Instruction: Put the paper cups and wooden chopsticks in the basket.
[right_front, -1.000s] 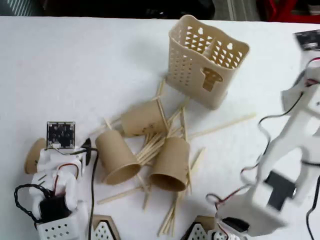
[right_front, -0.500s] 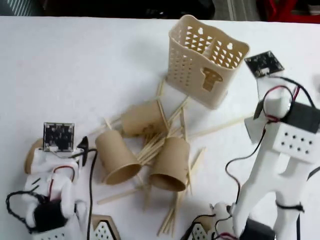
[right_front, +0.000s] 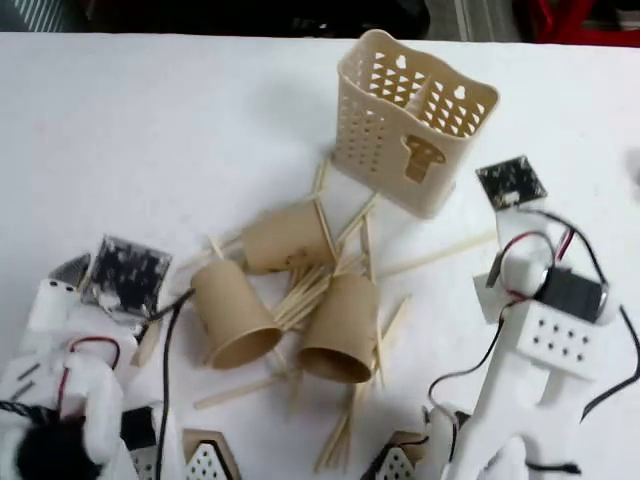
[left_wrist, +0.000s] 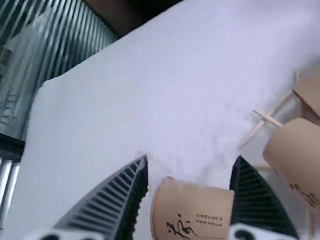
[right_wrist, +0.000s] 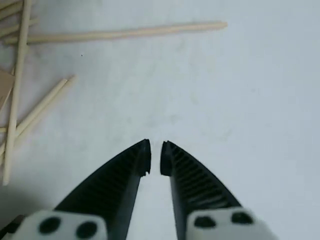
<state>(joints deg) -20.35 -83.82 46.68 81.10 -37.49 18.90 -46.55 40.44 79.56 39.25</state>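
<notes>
Basket (right_front: 415, 120) is seen upright at the far side of the table (right_front: 150, 130), right of centre. Three cups (right_front: 285, 237) are laid on their sides in a tight cluster mid-table, near the basket. Chopsticks (right_front: 300, 295) are scattered under and between them. One lone chopstick (right_front: 440, 254) is set off to the side, its end just beside the right arm (right_front: 545, 345). Left arm (right_front: 75, 360) is placed at the near left corner, just beside the cluster.
</notes>
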